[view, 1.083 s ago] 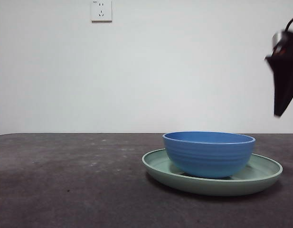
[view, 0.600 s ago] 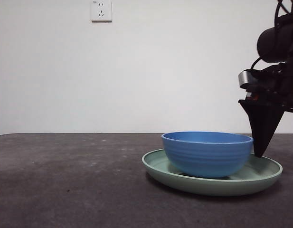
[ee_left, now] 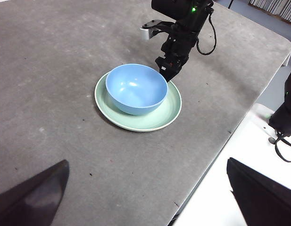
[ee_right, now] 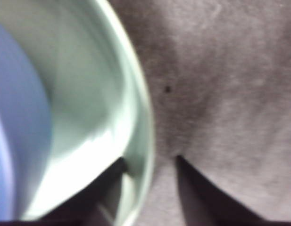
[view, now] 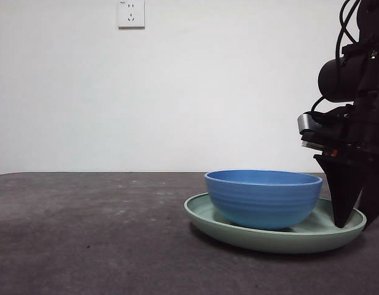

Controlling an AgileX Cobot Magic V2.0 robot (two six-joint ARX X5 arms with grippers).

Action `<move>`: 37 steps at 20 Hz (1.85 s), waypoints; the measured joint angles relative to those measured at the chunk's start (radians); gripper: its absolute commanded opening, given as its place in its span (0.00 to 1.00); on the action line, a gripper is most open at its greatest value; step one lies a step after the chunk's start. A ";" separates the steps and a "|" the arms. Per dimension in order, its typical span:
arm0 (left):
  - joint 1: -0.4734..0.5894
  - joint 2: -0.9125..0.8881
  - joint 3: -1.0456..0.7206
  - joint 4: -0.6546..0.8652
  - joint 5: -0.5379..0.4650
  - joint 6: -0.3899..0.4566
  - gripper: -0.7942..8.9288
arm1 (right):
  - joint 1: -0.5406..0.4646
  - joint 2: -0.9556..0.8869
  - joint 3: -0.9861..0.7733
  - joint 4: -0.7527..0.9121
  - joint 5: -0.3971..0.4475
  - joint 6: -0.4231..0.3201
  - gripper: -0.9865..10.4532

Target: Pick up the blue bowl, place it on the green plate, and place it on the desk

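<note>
The blue bowl (view: 263, 200) sits inside the green plate (view: 269, 239) on the desk (view: 85, 233), right of centre. My right gripper (view: 343, 218) has come down at the plate's right side, tips low beside the bowl. In the right wrist view its gripper (ee_right: 150, 160) is open and astride the plate's rim (ee_right: 143, 108), one jaw inside, one outside over the desk; the bowl (ee_right: 18, 117) is at the edge. The left wrist view shows bowl (ee_left: 136, 88), plate (ee_left: 154, 117) and right gripper (ee_left: 170, 75) from high up. My left gripper (ee_left: 147, 162) is open and empty, far from them.
A wall socket (view: 131, 13) is high on the white wall behind. In the left wrist view the desk's edge (ee_left: 216, 146) runs close to the plate, with a white surface (ee_left: 220, 188) beyond it and a dark cabled device (ee_left: 284, 117) there.
My right arm has come down from the upper right to the plate's right rim. The blue bowl has slid slightly left on the plate.
</note>
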 measured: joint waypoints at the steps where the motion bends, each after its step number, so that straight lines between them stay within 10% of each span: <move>1: 0.000 0.000 0.000 0.000 0.000 0.000 0.63 | 0.000 0.000 0.000 0.003 -0.008 0.002 0.09; 20: 0.000 0.000 0.000 0.000 0.000 0.004 0.63 | 0.071 -0.038 0.016 -0.031 -0.209 0.105 0.09; 37: 0.000 0.000 0.000 0.000 0.000 0.004 0.63 | 0.338 -0.038 0.016 0.119 -0.182 0.296 0.09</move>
